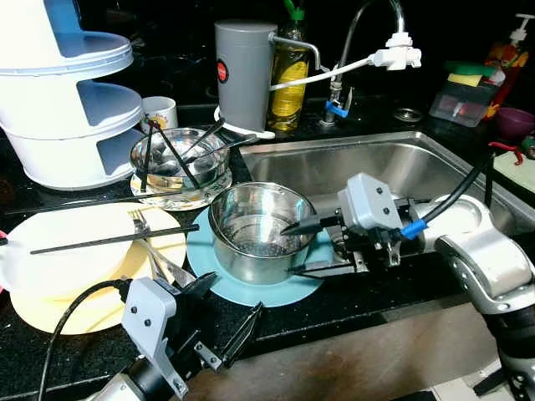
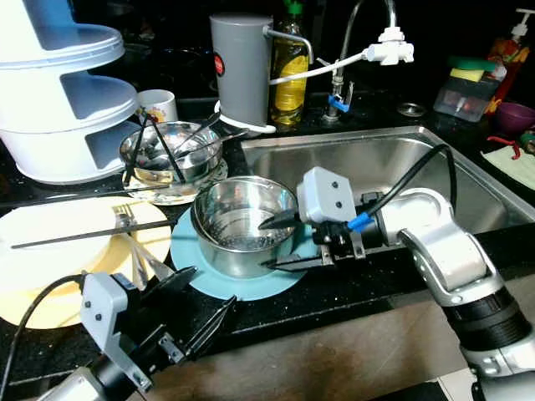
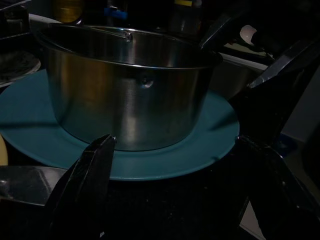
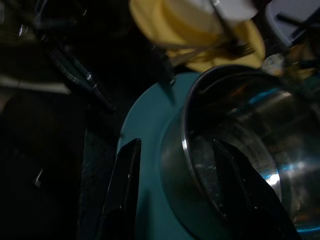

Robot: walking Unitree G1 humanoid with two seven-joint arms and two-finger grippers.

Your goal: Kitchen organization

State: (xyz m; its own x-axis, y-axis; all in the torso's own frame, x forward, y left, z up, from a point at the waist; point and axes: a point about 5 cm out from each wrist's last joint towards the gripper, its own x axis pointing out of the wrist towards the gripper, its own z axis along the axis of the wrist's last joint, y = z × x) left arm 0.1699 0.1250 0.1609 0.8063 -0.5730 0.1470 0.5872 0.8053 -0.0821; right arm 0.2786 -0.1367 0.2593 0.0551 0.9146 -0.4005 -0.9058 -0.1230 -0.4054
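Note:
A steel pot (image 1: 251, 227) stands on a teal plate (image 1: 199, 256) in the middle of the black counter. My right gripper (image 1: 290, 249) is open astride the pot's right wall. One finger reaches inside over the rim and the other lies outside near the base, just above the plate. In the right wrist view the pot wall (image 4: 200, 165) runs between the two fingers (image 4: 125, 180). My left gripper (image 1: 236, 291) is open at the counter's front edge. It points at the pot (image 3: 125, 100) from just short of the plate's near rim (image 3: 150, 167), with nothing between its fingers.
A yellow plate (image 1: 50, 251) with a fork (image 1: 140, 224) and a black chopstick lies left of the teal plate. Behind are a steel bowl (image 1: 178, 163) of utensils, a white tiered container (image 1: 67, 109), a mug, a grey canister (image 1: 244, 71) and an oil bottle. The sink (image 1: 401, 167) lies to the right.

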